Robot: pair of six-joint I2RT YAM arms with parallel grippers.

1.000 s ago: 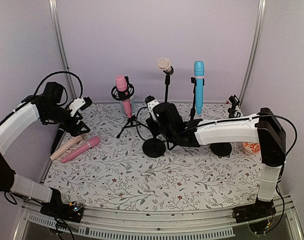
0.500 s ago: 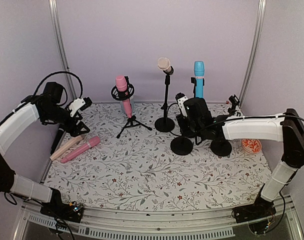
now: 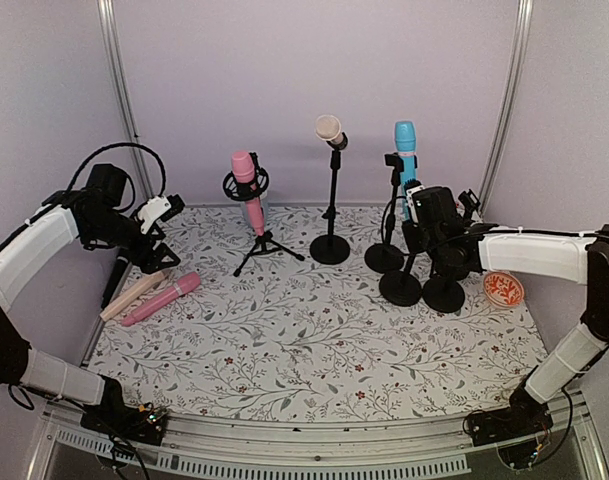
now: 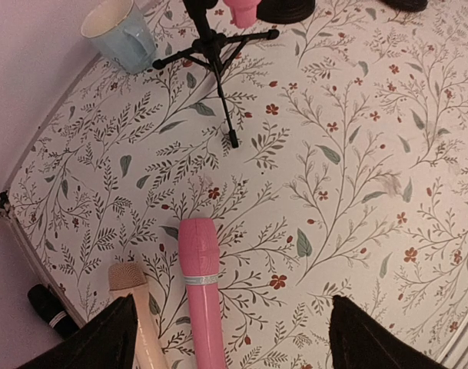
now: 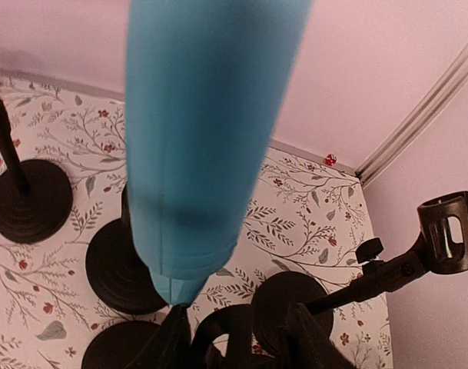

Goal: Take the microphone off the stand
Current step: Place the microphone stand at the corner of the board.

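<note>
While the right gripper (image 3: 419, 218) finishes its sweep across the back row, the blue microphone (image 3: 404, 160) is still in its stand (image 3: 384, 258).

Overhead first: a second ago that gripper was mid-table. It has run right, a spare base (image 3: 399, 288) trailing along with it, and is now just beside the microphone, which is upright in its clip at the back right. The left gripper (image 3: 149, 245) hasn't budged out on the left. Left wrist: fingers (image 4: 103, 342) spread wide, gripping nothing, above a pink microphone (image 4: 199, 292) lying on the table (image 4: 356, 154). Right wrist: the blue barrel fills the frame just above my fingers (image 5: 176, 338). Something dark sits between them and I can't tell if they're clamped. My read: sweep still going, no grasp or lift of the microphone under way.
</note>
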